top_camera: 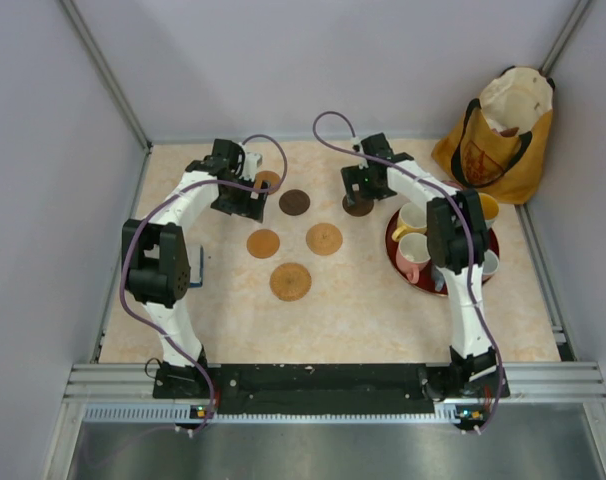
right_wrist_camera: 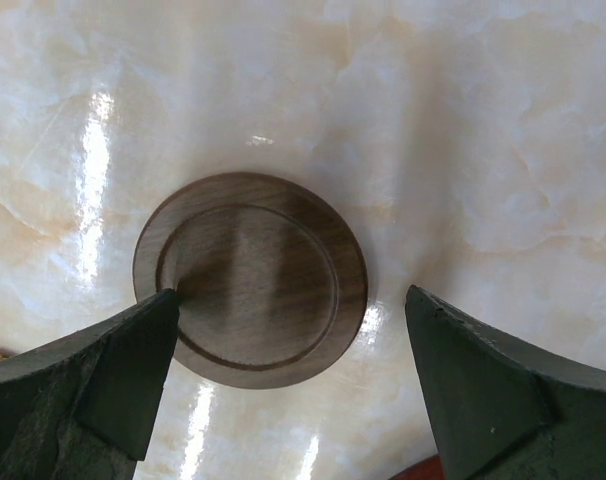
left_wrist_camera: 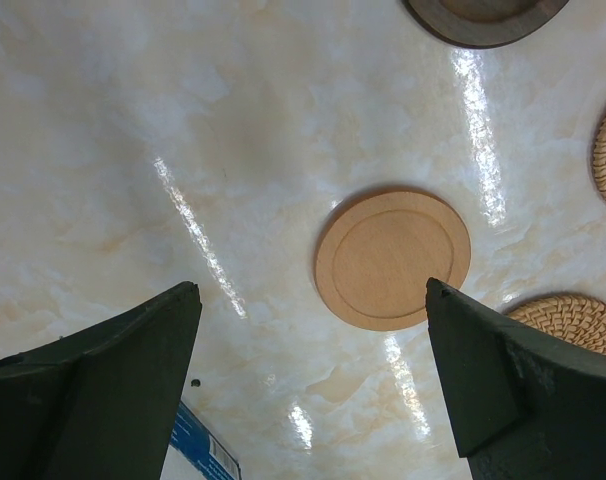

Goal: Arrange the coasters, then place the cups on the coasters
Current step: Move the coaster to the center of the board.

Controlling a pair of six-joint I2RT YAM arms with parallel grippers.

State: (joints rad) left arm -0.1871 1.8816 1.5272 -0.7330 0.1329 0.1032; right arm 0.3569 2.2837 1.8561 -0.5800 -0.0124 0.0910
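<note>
Several coasters lie flat on the marble table: a dark one (top_camera: 294, 202), a tan wooden one (top_camera: 263, 243), and two woven ones (top_camera: 324, 238) (top_camera: 290, 281). My right gripper (top_camera: 358, 188) (right_wrist_camera: 291, 294) hovers open over a second dark coaster (right_wrist_camera: 251, 280), its left finger overlapping the rim. My left gripper (top_camera: 241, 200) (left_wrist_camera: 311, 290) is open and empty above bare table, with the tan wooden coaster (left_wrist_camera: 392, 258) just ahead. It partly hides another tan coaster (top_camera: 268, 179). The cups, among them a pale yellow one (top_camera: 413, 218) and a pink one (top_camera: 415, 253), stand on a red tray (top_camera: 494, 246), partly hidden by the right arm.
A yellow-orange bag (top_camera: 498, 135) stands open in the back right corner behind the tray. Grey walls enclose the table on three sides. In the left wrist view a blue label (left_wrist_camera: 205, 450) shows at the bottom edge.
</note>
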